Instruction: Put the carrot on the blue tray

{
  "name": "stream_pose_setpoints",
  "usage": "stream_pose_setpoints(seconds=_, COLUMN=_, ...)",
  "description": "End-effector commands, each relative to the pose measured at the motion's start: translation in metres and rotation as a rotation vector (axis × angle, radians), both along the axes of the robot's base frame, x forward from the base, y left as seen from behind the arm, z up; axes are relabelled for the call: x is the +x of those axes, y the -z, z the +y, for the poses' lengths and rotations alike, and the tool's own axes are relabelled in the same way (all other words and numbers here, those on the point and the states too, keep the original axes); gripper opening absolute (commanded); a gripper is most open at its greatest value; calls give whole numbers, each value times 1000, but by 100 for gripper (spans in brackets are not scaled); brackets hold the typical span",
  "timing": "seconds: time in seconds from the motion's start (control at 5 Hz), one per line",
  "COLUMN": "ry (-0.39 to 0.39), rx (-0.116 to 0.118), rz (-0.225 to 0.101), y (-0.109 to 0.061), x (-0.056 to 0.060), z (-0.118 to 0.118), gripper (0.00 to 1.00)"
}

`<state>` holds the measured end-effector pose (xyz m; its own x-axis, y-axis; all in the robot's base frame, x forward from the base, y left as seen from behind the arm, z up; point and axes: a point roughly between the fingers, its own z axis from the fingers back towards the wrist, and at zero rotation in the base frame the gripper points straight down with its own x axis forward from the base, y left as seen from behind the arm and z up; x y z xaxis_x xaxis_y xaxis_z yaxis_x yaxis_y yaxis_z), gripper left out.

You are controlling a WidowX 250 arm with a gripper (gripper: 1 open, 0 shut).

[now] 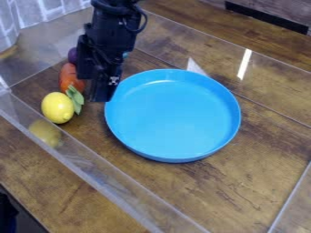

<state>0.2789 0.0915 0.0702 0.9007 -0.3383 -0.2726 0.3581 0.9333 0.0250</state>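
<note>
The carrot (71, 77) lies on the wooden table at the left, an orange-red body with its green leafy end (76, 95) pointing toward the lemon. My black gripper (91, 84) points steeply down just right of it with its fingers open, and the arm hides only the carrot's right edge. Whether the fingers touch the carrot I cannot tell. The blue tray (173, 114), a large round dish with a raised rim, sits just right of the gripper with nothing in it.
A yellow lemon (56, 107) rests just in front of the carrot. A purple object (75, 56) peeks out behind the arm. A clear plastic barrier (73, 155) runs along the table's front left.
</note>
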Motion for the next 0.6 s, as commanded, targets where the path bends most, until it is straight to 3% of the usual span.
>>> stream_pose_setpoints(seconds=0.0, ry=-31, rx=20, rz=-46, y=-7, x=9, z=14, gripper=100)
stream_pose_setpoints(seconds=0.2, ry=-35, rx=23, rz=-44, y=-2, x=11, z=16, gripper=100)
stream_pose_setpoints(seconds=0.4, ry=-38, rx=25, rz=-43, y=3, x=14, z=19, gripper=0)
